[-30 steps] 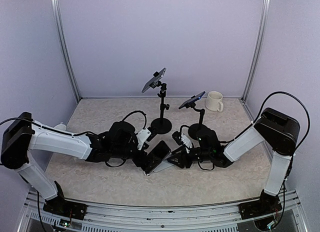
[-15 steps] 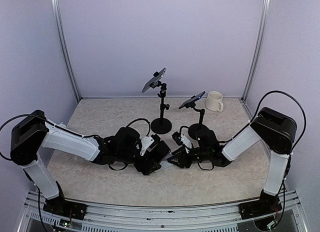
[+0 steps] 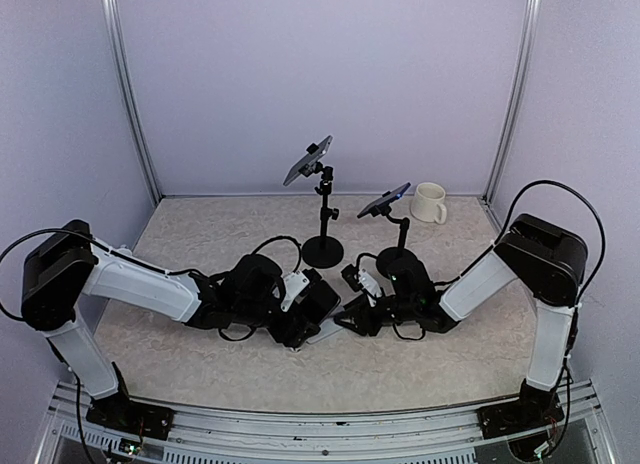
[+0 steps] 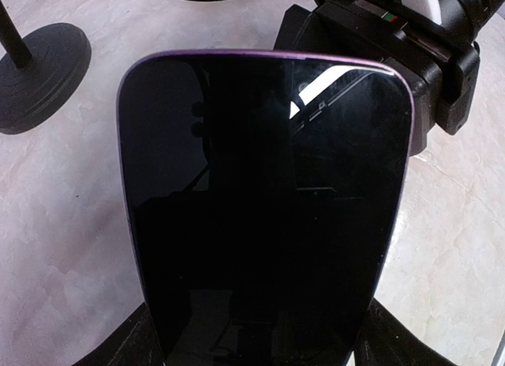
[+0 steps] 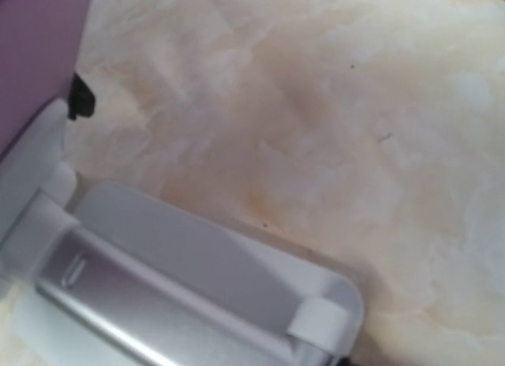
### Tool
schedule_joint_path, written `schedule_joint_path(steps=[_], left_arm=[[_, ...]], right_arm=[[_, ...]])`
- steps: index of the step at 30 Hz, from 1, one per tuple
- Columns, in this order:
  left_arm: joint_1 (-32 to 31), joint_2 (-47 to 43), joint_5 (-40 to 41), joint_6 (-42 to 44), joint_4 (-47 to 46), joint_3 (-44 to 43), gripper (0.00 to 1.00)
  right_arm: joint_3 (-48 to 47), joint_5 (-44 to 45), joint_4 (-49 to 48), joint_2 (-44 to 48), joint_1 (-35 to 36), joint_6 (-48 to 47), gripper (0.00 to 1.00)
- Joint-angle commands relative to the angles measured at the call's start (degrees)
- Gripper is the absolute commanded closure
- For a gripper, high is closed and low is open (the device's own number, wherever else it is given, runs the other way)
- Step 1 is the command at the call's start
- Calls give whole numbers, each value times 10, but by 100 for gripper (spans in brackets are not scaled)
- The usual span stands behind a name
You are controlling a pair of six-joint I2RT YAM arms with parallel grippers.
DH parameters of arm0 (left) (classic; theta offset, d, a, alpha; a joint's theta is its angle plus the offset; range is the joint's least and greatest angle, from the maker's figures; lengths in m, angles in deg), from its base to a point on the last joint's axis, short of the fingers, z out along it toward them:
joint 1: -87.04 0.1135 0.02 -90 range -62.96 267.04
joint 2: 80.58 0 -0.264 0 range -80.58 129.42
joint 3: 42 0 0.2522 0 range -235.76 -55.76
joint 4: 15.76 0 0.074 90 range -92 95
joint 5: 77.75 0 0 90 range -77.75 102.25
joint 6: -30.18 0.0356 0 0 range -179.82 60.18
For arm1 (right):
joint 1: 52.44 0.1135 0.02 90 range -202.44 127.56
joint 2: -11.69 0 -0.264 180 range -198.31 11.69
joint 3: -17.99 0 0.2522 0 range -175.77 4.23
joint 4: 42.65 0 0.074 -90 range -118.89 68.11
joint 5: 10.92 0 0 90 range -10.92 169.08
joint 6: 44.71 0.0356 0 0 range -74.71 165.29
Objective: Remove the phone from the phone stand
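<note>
phone [image 4: 264, 208]: still on the stand [image 5: 181, 287], pinched in your left fingers [image 4: 394, 344], low over the bench [image 3: 200, 234]
right fingers [image 3: 352, 320]: by the stand, can't tell if spread
risk: glossy phone slips if you tilt it

no legible text or numbers anywhere, phone [image 4: 264, 216] screen dark and blank

White arms [image 3: 130, 282], black looping cables [image 3: 548, 182]
</note>
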Motion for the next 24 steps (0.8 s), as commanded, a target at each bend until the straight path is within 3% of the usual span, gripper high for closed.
schedule_joint_path(steps=[1,16,24], left_arm=[[-6,-16,7,5,-10,-26,36],[-10,-44,0,-8,-12,-51,42],[12,-67,-3,-34,14,-70,44]], right_arm=[[-15,21,15,-18,-2,-3,57],[-18,28,29,-15,-2,-18,59],[-20,14,36,9,-3,-17,54]])
